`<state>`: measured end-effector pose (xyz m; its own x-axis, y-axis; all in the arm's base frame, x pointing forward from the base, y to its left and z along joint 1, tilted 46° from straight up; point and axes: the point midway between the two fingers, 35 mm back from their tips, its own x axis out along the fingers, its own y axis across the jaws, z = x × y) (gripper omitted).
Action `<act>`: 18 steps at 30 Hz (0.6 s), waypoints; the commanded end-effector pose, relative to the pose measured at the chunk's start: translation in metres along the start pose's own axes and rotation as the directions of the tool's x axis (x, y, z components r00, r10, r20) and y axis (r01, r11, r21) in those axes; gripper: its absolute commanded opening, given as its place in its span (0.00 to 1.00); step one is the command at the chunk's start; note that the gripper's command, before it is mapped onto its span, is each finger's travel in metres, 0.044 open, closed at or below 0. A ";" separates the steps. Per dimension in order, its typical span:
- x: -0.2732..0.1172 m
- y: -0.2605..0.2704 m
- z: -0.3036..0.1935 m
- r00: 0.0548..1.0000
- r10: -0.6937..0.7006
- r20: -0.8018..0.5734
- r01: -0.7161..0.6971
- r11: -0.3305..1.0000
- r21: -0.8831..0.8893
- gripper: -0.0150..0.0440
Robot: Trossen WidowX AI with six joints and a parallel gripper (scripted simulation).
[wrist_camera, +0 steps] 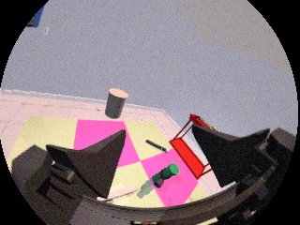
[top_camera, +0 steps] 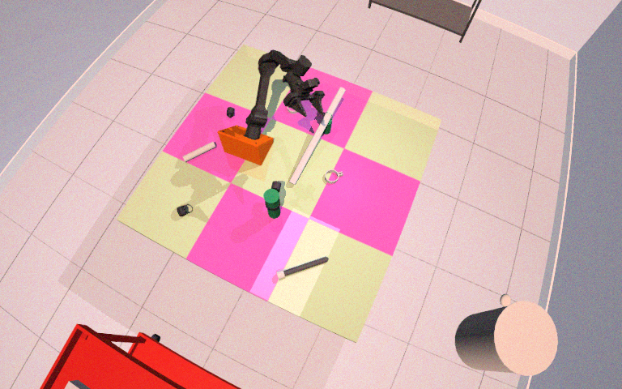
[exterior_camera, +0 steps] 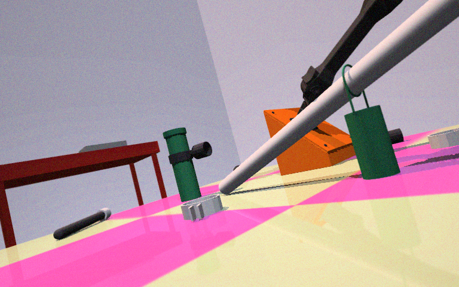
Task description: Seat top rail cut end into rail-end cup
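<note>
Currently the hand (top_camera: 316, 112) (wrist_camera: 159, 130) is spread wide, nothing gripped. The rail (top_camera: 312, 147) (exterior_camera: 287, 137) (wrist_camera: 117, 193) is slanted through the loop (exterior_camera: 345, 82), its low end set down near the big post (top_camera: 271, 203) (exterior_camera: 184, 165) (wrist_camera: 166, 172), outside the cup (top_camera: 275, 185) (exterior_camera: 202, 149) (wrist_camera: 158, 182). The band (exterior_camera: 179, 156) is seated below the post cap (exterior_camera: 174, 132).

High overhead, low floor-level side, hand's outlook

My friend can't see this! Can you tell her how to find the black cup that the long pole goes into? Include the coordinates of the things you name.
Find the orange block (top_camera: 245, 148) (exterior_camera: 301, 153), then the tall green post (top_camera: 273, 207) (exterior_camera: 181, 149) standing nearby. The black cup (top_camera: 275, 185) (exterior_camera: 202, 149) sticks out sideways from its black band, unlike the loose black pieces lying around.
</note>
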<state>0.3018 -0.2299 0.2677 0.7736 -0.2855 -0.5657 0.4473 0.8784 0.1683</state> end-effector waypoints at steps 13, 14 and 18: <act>0.039 0.049 -0.204 0.593 0.601 -0.536 -0.533 0.792 0.299 1.00; 0.037 0.051 -0.208 0.573 0.621 -0.535 -0.543 0.776 0.320 1.00; 0.037 0.052 -0.209 0.566 0.628 -0.534 -0.547 0.771 0.327 1.00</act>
<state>0.2600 -0.1183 0.0852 0.4753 0.5754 -0.6655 0.0859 0.7225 0.6860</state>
